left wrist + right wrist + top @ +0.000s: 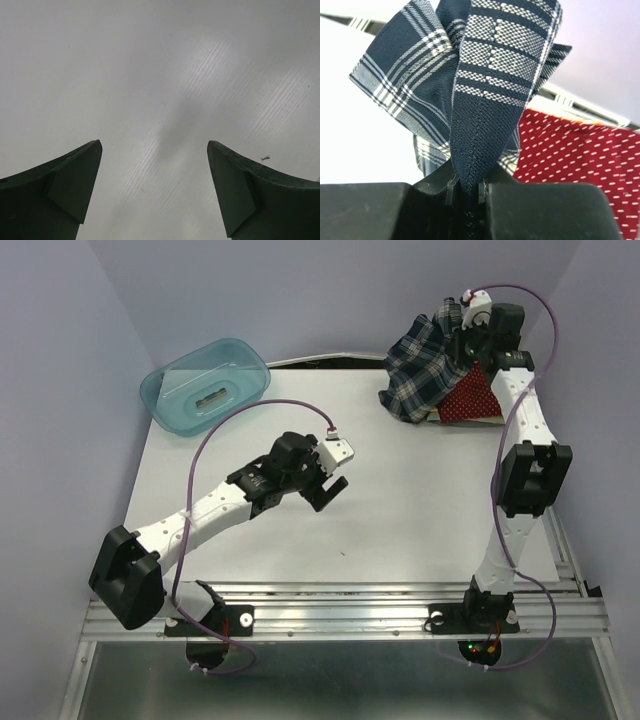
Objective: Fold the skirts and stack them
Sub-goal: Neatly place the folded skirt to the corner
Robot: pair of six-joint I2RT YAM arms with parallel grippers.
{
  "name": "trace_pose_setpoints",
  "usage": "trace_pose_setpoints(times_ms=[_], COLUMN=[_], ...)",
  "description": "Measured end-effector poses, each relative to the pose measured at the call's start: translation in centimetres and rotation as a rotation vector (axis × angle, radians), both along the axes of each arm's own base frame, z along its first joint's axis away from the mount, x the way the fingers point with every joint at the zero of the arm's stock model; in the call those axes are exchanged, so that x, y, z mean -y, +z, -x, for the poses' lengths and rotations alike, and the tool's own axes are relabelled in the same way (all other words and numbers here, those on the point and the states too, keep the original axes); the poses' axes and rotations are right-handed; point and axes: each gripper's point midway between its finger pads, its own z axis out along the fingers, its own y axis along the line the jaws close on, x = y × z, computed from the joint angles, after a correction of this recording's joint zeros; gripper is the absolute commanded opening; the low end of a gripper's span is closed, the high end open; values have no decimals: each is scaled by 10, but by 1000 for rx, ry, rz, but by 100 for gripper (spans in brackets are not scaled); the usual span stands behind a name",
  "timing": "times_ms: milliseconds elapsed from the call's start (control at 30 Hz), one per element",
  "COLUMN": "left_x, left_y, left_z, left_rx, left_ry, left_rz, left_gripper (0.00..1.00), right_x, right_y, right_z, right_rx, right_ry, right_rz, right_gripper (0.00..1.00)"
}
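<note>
Surface: white desk (400, 520), flat and bare across the middle of the frame.
Upper left: translucent teal bin (160, 400) sits on the far corner.
Upper right: dark red dotted skirt (470, 400) lies flat by the far edge.
Upper right, overlapping: plaid skirt (415, 375), lower folds on the desk and over the red one's left side, top raised.

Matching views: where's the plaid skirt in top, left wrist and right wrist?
Top external: upper right, the plaid skirt hangs bunched and partly covers the dark red dotted skirt.
Left wrist: not in it.
Right wrist: centre, a bunched fold pinched in the right gripper, with the cloth fanning upward.
Shared landmark: the dark red dotted skirt, right of the plaid in the top view and lower right in the right wrist view.
</note>
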Motion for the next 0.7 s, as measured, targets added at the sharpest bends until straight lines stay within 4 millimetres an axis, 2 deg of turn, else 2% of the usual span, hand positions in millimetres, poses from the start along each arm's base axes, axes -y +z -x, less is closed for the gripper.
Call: trace_pose_setpoints(times_ms=[33,200,567,700], left_x=[0,0,0,0], left_y=[0,0,0,0], left_z=[0,0,0,0], left_rx=[0,0,2,2], left_ry=[0,0,0,0], left_rz=[0,0,1,1], left_gripper=[99,99,99,99], right_x=[2,13,27,43], right_y=[10,28,49,51], right_z=[-2,-3,-2,-1], right_rx=[21,59,94,96], right_ry=[-3,-17,-26,-43], right_rz=[1,-3,-28,-39], right_gripper=[1,1,1,1])
